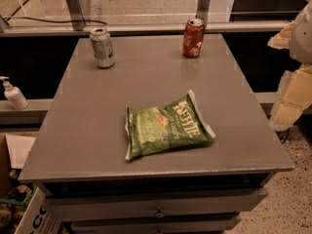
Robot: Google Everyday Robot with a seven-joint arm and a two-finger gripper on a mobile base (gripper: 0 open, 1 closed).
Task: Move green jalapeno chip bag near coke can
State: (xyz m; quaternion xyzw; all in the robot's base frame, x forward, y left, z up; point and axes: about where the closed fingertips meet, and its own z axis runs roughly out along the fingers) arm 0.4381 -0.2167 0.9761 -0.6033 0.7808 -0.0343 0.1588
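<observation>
A grey surface (97, 130) is filling the view, seen from above its front edge, with drawers (156, 206) showing beneath. Nearest, a little right of centre, the chip bag (167, 126) is lying flat and slightly angled, alone and well apart from both cans. It is looking light, puffy and crinkly, probably slick, and its contents would likely crush under pressure. A pinch on a white sealed edge or a raised corner therefore seems safer than squeezing the middle. At the far edge the silver can (102, 47) is standing upright on the left and the coke can (193, 37) is standing upright on the right. The end effector (291, 94) is hanging beyond the surface's right side as a pale shape, touching nothing; how wide it is set cannot be told.
</observation>
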